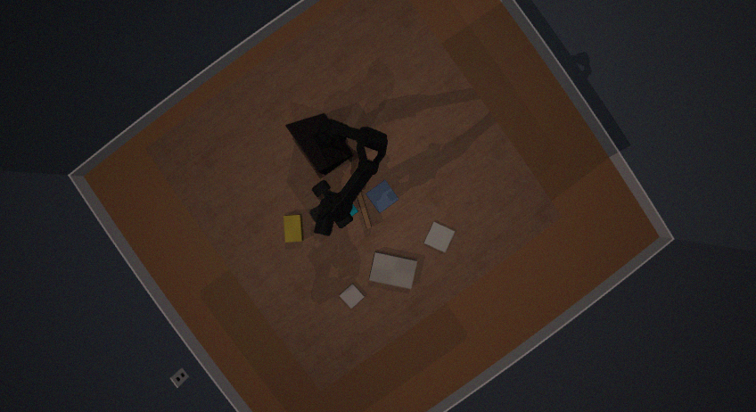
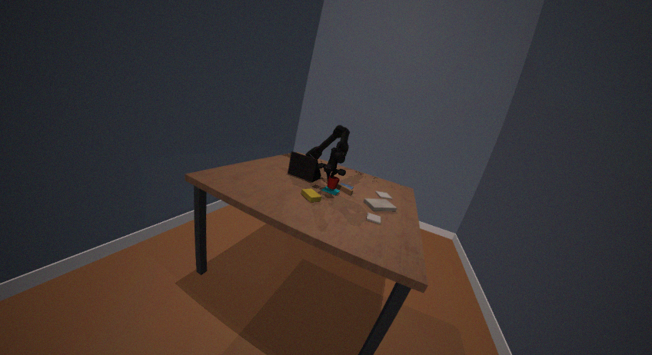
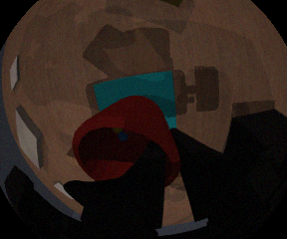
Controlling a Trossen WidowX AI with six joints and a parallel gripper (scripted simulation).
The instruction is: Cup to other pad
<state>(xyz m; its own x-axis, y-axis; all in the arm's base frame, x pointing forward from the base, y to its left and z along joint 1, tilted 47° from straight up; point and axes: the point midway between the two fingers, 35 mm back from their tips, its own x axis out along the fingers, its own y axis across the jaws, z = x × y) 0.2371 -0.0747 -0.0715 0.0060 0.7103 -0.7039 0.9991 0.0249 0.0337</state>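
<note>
Cup (image 3: 127, 139), marble inside, gripped above teal pad (image 3: 136, 91).

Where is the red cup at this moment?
The red cup is held in the gripper above the teal pad, between the yellow block and blue pad.

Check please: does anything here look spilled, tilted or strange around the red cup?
Nothing stands out. The red cup sits upright in the closed gripper, just above the teal pad. A marble shows inside, and none are visible on the table.
</note>
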